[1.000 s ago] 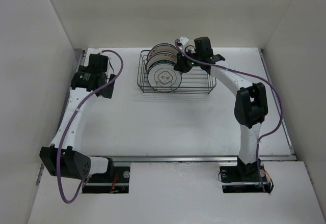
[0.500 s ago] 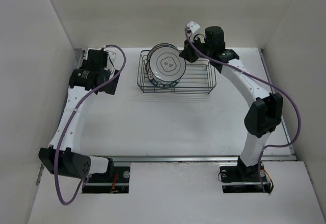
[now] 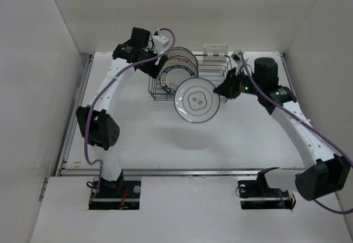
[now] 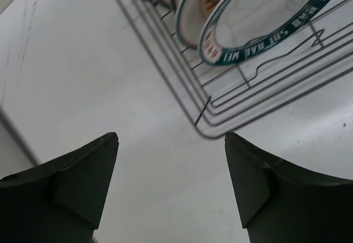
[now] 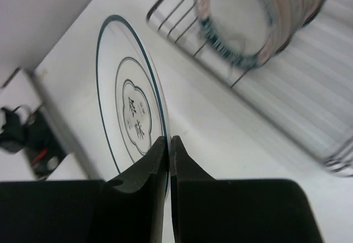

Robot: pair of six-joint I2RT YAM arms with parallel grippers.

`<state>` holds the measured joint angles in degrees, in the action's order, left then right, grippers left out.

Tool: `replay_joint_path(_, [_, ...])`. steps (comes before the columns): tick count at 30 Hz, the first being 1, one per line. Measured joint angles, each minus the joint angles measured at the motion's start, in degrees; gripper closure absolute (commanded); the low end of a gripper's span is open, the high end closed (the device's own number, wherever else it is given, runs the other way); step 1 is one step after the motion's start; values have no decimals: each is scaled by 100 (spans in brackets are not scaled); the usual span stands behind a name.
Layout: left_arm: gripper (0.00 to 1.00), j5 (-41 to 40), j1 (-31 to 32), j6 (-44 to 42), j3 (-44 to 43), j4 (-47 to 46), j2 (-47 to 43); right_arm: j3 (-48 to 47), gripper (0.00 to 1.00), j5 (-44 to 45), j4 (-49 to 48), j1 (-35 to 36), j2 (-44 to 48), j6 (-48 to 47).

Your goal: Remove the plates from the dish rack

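Note:
My right gripper (image 3: 220, 91) is shut on the right rim of a white plate (image 3: 196, 100) with thin teal rings and a centre motif. It holds the plate in the air just in front of the dish rack (image 3: 220, 70). In the right wrist view the fingers (image 5: 160, 160) pinch the plate's (image 5: 128, 110) edge. Several plates (image 3: 178, 65) stand on edge in the rack's left half. My left gripper (image 3: 156, 66) is open and empty at the rack's left end. In the left wrist view it (image 4: 171, 139) hovers by the rack corner (image 4: 208, 122), with a teal-rimmed lettered plate (image 4: 259, 19) ahead.
A white plastic cup holder (image 3: 215, 48) is clipped on the rack's far edge. White walls enclose the table on the left, back and right. The arm bases stand at the near edge.
My right gripper has lifted the plate out of the rack and carried it forward and right. My left arm has swung from the table's left side over to the rack's left end.

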<state>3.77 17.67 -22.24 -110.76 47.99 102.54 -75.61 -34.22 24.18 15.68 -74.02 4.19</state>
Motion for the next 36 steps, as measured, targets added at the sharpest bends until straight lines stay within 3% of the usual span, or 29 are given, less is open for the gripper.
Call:
replay_joint_path(6, [25,402,385,-315,-326,-492,1084,2380,100,-479,-166,24,286,1123])
replay_joint_path(11, [25,417,507,-455,-326,-957,1329,3442,100,-345,-531,24,369,1880])
replay_joint_path(14, [25,409,509,-452,-326,-1222,1360,3530,98,-293,-949,24,245,2164])
replay_joint_path(15, [26,407,509,-450,-326,-1292,1368,3530,92,-271,-1095,24,173,2218])
replay_joint_path(17, [28,402,509,-448,-328,-1394,1405,3530,69,-236,-1390,24,-72,2286])
replay_joint_path(18, [30,398,509,-446,-328,-1432,1440,3530,66,-236,-1506,24,-229,2310])
replay_joint_path(21, [40,404,507,-431,-328,-1513,1552,3532,63,-223,-1659,15,-717,2288])
replay_joint_path(36, [53,380,433,-273,-452,-1574,1738,3532,64,-55,-1714,15,-997,2186])
